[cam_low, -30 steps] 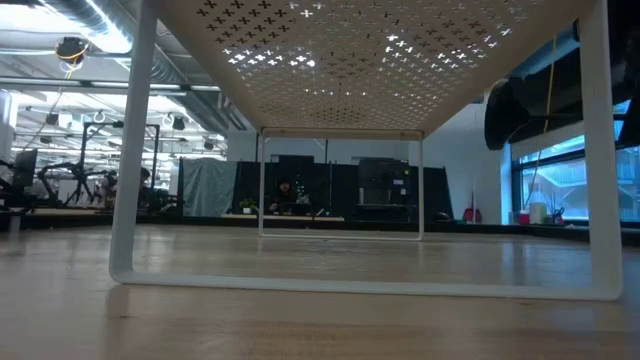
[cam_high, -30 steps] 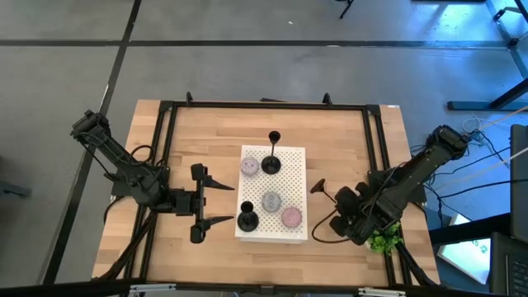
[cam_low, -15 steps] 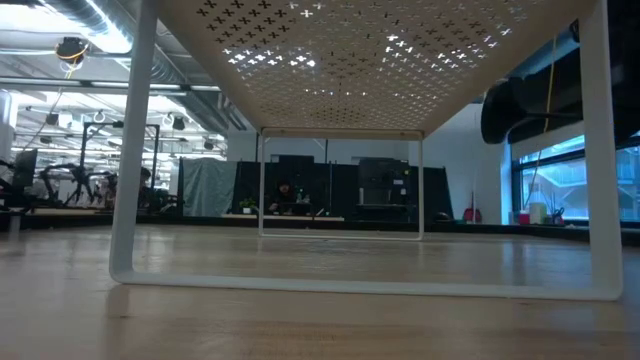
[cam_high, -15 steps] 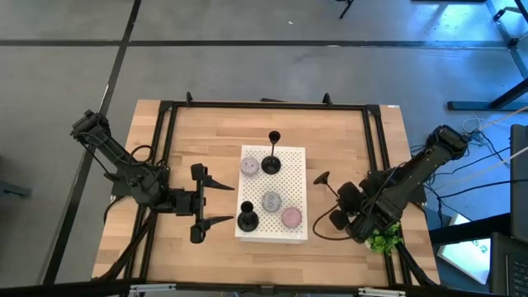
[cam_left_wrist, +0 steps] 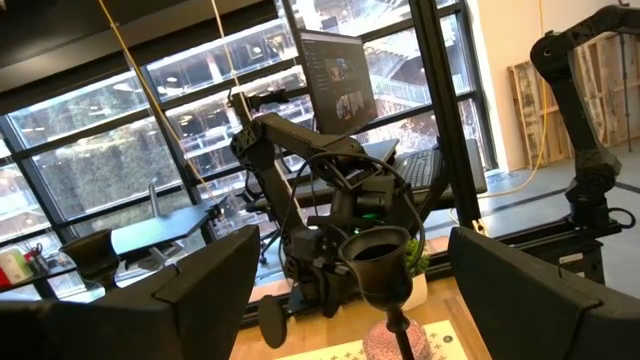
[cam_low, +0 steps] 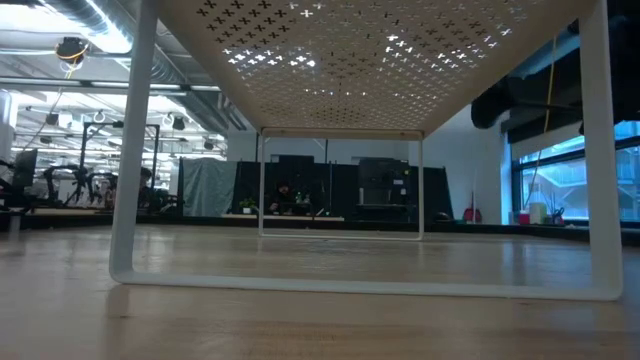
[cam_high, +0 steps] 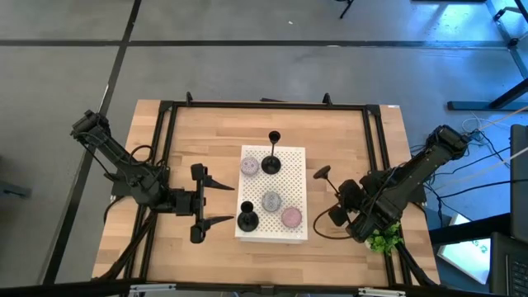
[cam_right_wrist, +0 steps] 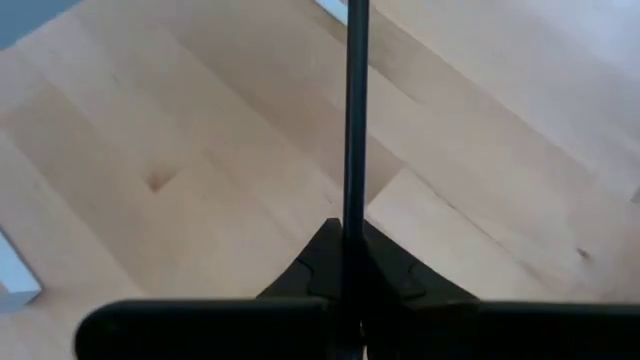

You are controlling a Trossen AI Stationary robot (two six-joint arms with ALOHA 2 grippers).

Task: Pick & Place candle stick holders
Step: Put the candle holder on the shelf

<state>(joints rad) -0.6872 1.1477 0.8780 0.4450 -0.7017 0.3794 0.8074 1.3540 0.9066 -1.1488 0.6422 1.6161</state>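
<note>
Now, here is what you have:
Held holder (cam_high: 322, 174): clamped by its stem in your right gripper (cam_high: 345, 202), right of the white rack (cam_high: 289, 157), above the surface (cam_high: 206, 132).
Rack holders: tall one (cam_high: 271, 157) at the far edge, another (cam_high: 247, 219) at the near-left corner.
Left gripper (cam_high: 216, 203): jaws apart, beside the rack's left edge.

Wooden table (cam_high: 206, 140), white perforated stand (cam_high: 293, 161)
</note>
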